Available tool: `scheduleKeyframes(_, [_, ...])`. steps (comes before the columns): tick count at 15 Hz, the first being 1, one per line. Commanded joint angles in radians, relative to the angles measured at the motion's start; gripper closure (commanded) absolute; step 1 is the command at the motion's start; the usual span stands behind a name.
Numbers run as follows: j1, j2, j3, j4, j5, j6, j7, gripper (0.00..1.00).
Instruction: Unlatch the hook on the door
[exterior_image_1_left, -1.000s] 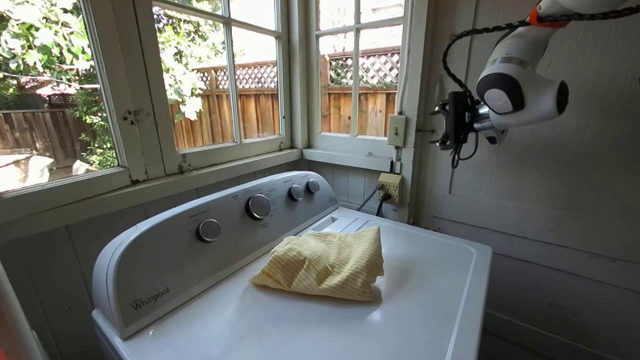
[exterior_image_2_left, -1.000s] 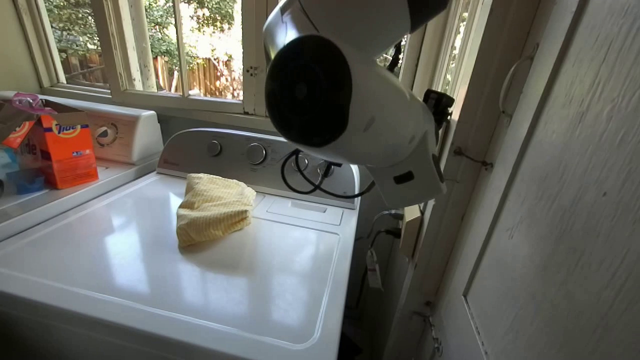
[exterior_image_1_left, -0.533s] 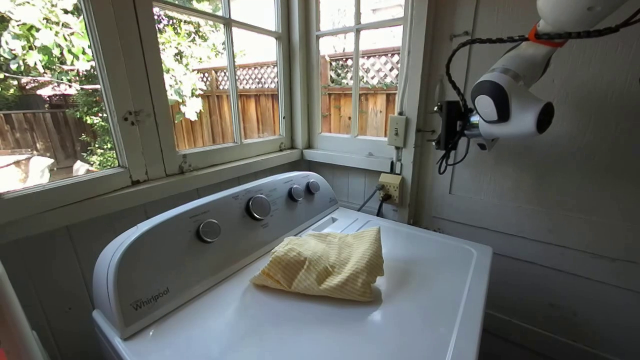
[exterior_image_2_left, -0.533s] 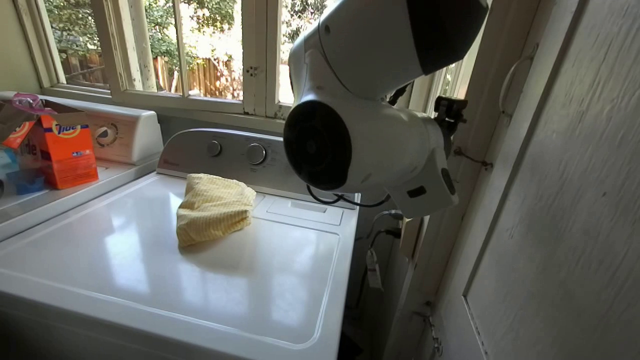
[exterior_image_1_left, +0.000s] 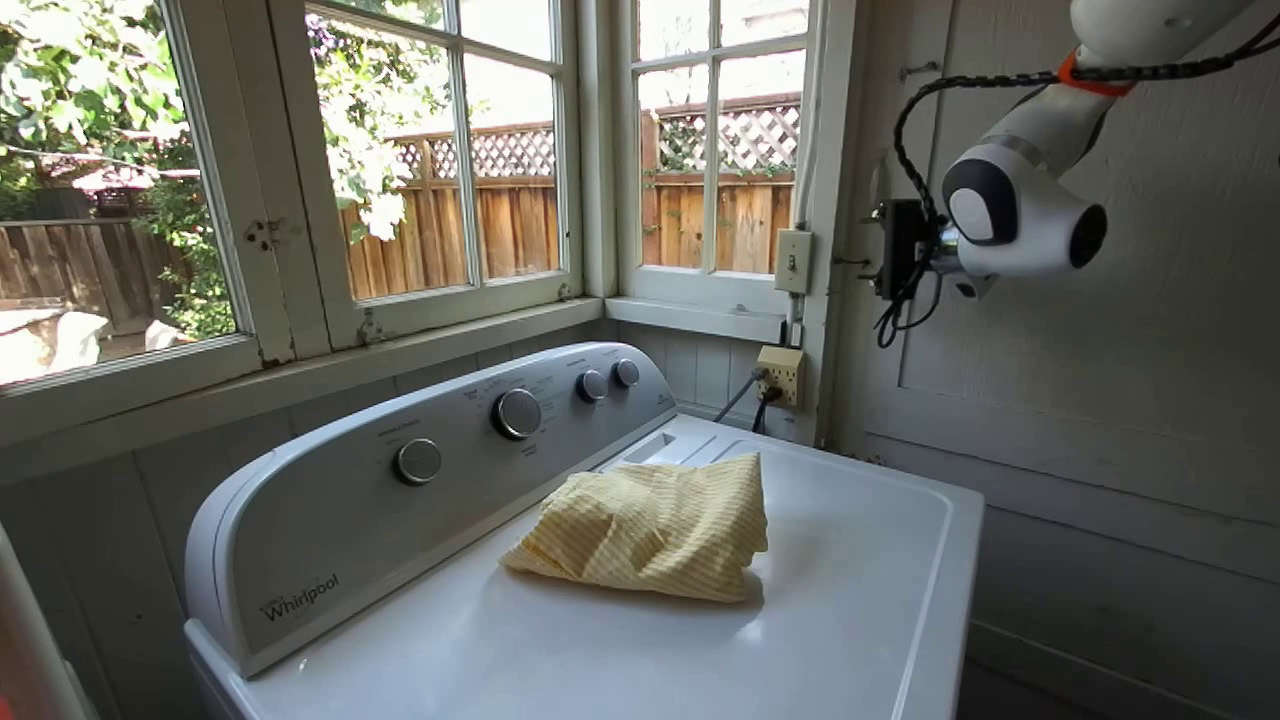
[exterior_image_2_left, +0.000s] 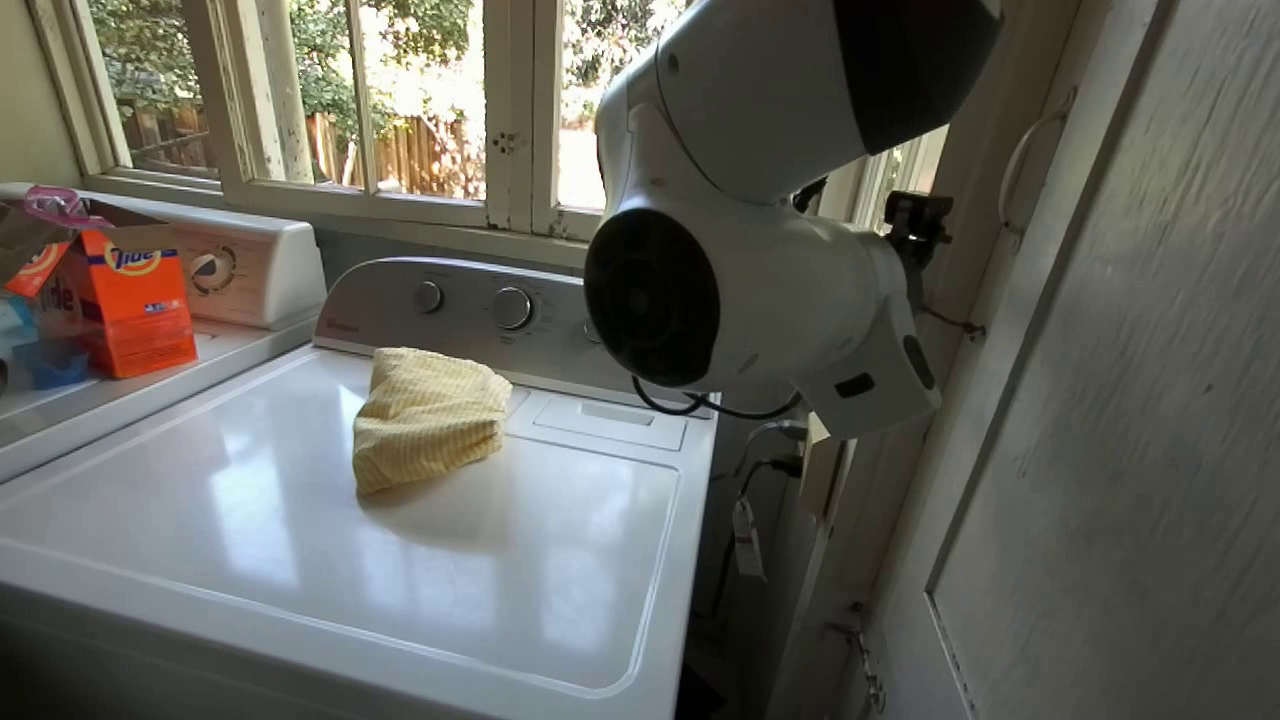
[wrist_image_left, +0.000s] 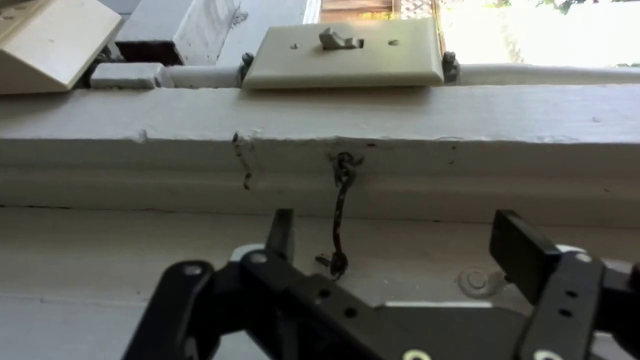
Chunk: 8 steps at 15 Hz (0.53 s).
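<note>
The hook (wrist_image_left: 338, 215) is a thin dark rod in the wrist view, running from an eye on the frame across the seam to a fixing on the pale door (wrist_image_left: 150, 260). The door also shows in both exterior views (exterior_image_1_left: 1080, 420) (exterior_image_2_left: 1130, 420), as does the hook (exterior_image_1_left: 850, 262) (exterior_image_2_left: 962, 324), partly hidden by the arm in one. My gripper (wrist_image_left: 392, 225) is open, with nothing between its fingers. In the wrist view the hook appears between the fingers, nearer the left one, apparently beyond the tips. In an exterior view, the gripper (exterior_image_1_left: 872, 247) is beside the hook.
A light switch (wrist_image_left: 345, 52) is on the frame near the hook, and an outlet (exterior_image_1_left: 780, 375) is below it. A door handle (exterior_image_2_left: 1025, 170) stands above the hook. A dryer (exterior_image_1_left: 860, 580) with a yellow cloth (exterior_image_1_left: 650, 530) is below. A lower latch (exterior_image_2_left: 865, 660) shows near the floor.
The arm has moved slightly up and towards the door, bringing the gripper level with the hook. Most motion came in the first half second. The cloth and hook have not visibly moved.
</note>
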Motion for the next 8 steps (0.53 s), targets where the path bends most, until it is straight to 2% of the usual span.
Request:
scheduleKeyframes(1, [-0.015, 0.042, 0.003, 0.039, 0.094, 0.004, -0.092, 0.0])
scheduleKeyframes(3, [-0.027, 0.056, -0.004, 0.056, 0.102, -0.003, -0.113, 0.02])
scheduleKeyframes(4, [-0.04, 0.06, -0.009, 0.069, 0.059, 0.002, -0.085, 0.16])
scheduleKeyframes(5, [-0.044, 0.067, -0.012, 0.077, 0.057, -0.002, -0.084, 0.26])
scheduleKeyframes(8, [-0.053, 0.081, -0.013, 0.09, 0.076, -0.011, -0.103, 0.39])
